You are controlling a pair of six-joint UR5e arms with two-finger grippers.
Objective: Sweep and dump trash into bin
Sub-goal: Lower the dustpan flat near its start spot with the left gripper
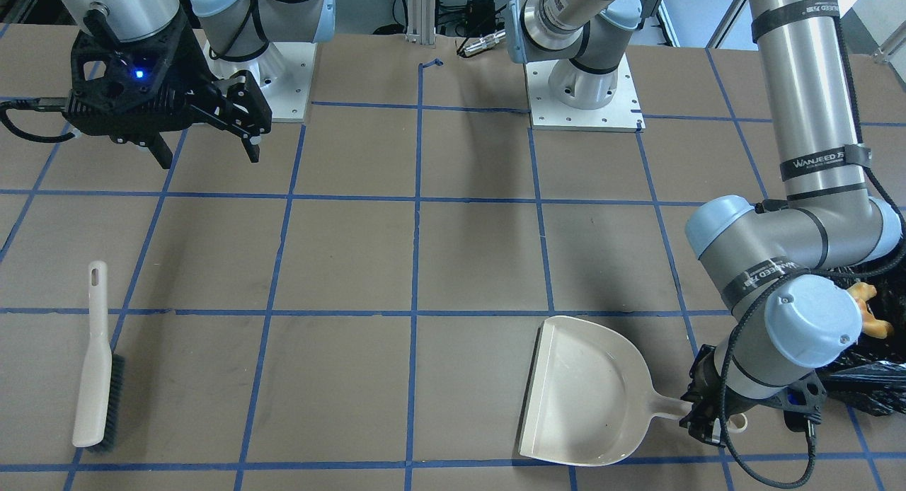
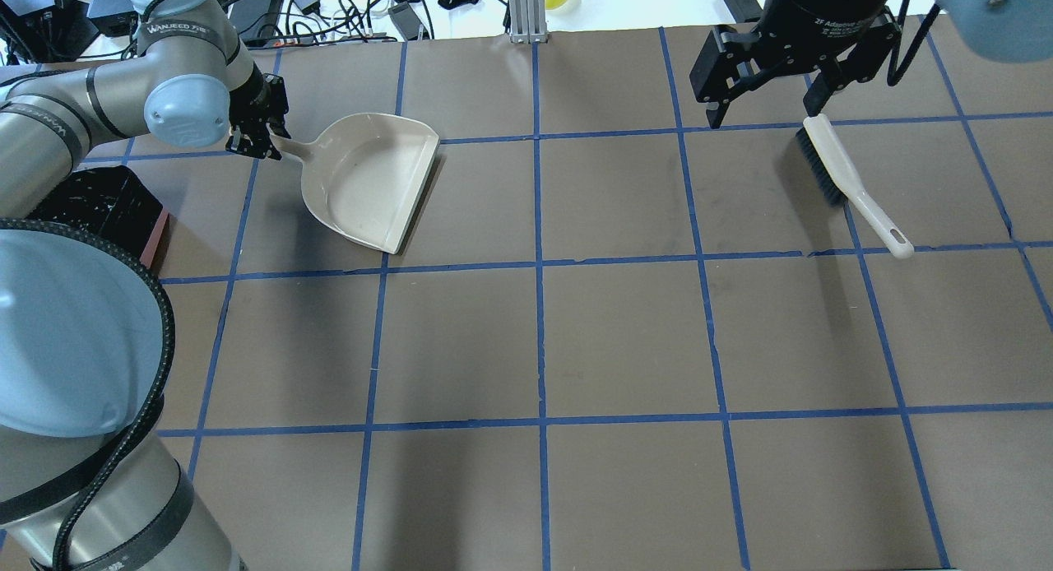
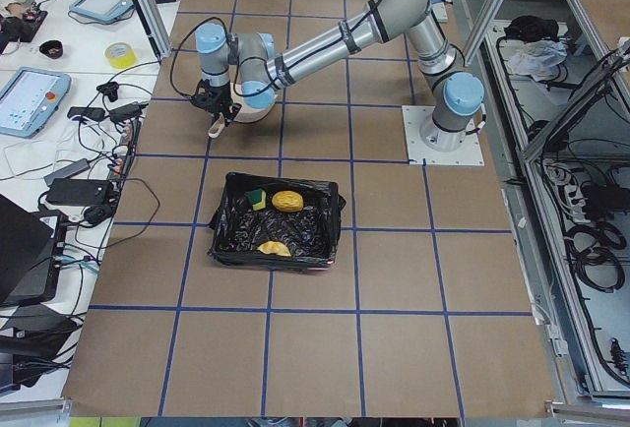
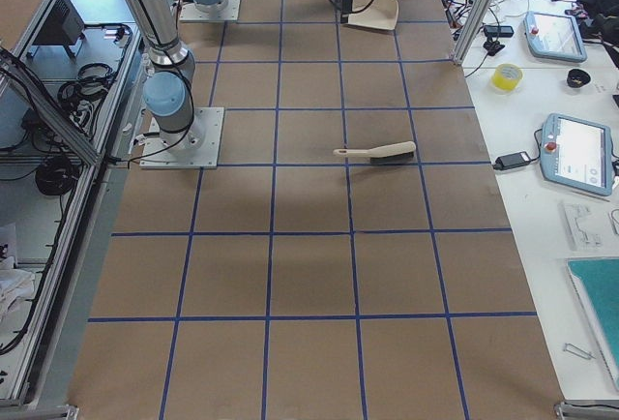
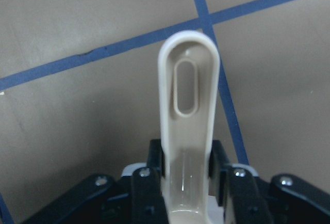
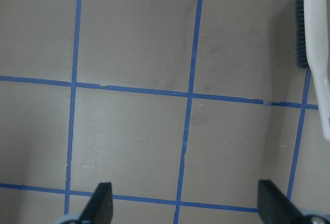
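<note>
1. Plainly, the left hand [image 2: 265, 139] is clenched on the dustpan [image 2: 370, 180] handle. The left wrist view shows both fingers [image 5: 154, 159] pressed against the handle's sides, and the handle's slotted end sticks out past them.
2. The dustpan is at the far left of the bench [image 2: 625, 341] in the overhead view, with its open mouth turned toward the bench's middle. It seems to be held just above the bench, though no view settles whether it touches.
3. The right hand [image 2: 763, 106] is released, its jaws spread wide. It hangs well above the bench on the robot's right side and grasps nothing.
4. The brush [image 2: 851, 184] lies on its side on the bench, apart from the right hand. In the right wrist view it shows only along the right edge, dark bristles facing inward. It is well apart from the dustpan.
5. The bin [image 3: 224, 235] stands on the bench on the robot's left, near the dustpan handle and the left arm. Its crinkly black bag covers the walls.
6. The trash [image 3: 286, 201] is all inside the bin. The sponge [image 3: 257, 198] and the lump [image 3: 290, 203] lie just beside each other along the wall nearest the dustpan. The rind [image 3: 274, 247] lies apart from them, near the opposite wall.
</note>
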